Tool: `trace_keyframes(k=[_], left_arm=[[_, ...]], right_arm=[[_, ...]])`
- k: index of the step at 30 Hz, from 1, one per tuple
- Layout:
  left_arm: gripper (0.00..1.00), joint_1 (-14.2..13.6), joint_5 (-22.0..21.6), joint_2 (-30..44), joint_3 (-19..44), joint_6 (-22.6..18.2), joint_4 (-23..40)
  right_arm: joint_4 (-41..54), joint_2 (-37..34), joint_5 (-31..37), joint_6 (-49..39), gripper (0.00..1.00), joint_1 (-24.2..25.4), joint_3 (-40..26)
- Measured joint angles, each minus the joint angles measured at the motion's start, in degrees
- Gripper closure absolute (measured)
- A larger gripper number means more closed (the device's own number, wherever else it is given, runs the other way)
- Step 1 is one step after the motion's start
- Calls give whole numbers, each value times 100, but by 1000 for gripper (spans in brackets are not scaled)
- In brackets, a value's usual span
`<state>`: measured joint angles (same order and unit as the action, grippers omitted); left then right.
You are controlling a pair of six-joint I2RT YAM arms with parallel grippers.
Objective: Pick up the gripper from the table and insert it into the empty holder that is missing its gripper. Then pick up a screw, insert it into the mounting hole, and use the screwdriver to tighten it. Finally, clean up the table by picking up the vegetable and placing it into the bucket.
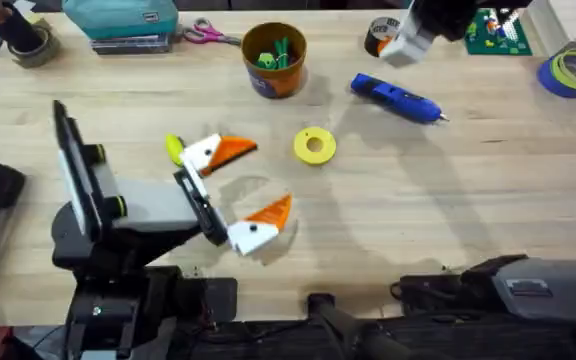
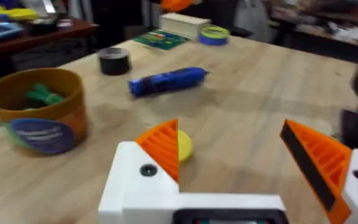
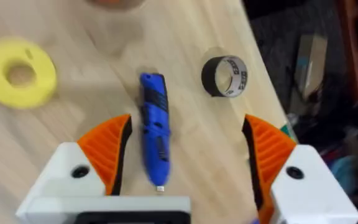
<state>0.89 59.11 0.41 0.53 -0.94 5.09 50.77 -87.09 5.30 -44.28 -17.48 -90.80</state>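
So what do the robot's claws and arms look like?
Each claw has two white blocky finger bases tipped with orange ribbed wedge pads. On the left gripper and the right gripper, each white base carries a small dark round screw hole. From overhead, the left arm is black and grey with little yellow-green knobs on it, and the right arm is dark too.

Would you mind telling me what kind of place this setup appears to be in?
Probably a lab or workshop bench: a wooden table with a blue screwdriver, tape rolls and a green circuit board on it.
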Motion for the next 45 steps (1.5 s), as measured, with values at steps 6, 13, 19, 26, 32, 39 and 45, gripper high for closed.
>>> trace_keyframes(k=[6, 13, 19, 26, 32, 39, 45], left_arm=[[16, 0, -1278, 2, 84, 355, -296], [17, 0, -2818, 921, 1617, 155, 1274], [15, 0, -3710, 2530, 3358, -41, 2906], [16, 0, -4239, 3984, 4325, -133, 3769], [15, 65, -4628, 4410, 4677, 131, 3971], [15, 790, -5251, 5332, 4884, 1140, 4838], [16, 981, -5403, 6751, 4928, 1757, 4958]], right_arm=[[504, 878, -43, 2512, 5, -183, 0], [1456, 1669, -172, 4263, 5, -334, 6], [1304, 2367, -198, 4647, 5, -373, 867], [1131, 3429, -196, 4775, 4, -299, 2418], [1107, 3988, -196, 4822, 5, -135, 3009], [1098, 3987, -196, 4840, 6, -135, 3032], [1096, 3987, -196, 4838, 6, -135, 3034]])
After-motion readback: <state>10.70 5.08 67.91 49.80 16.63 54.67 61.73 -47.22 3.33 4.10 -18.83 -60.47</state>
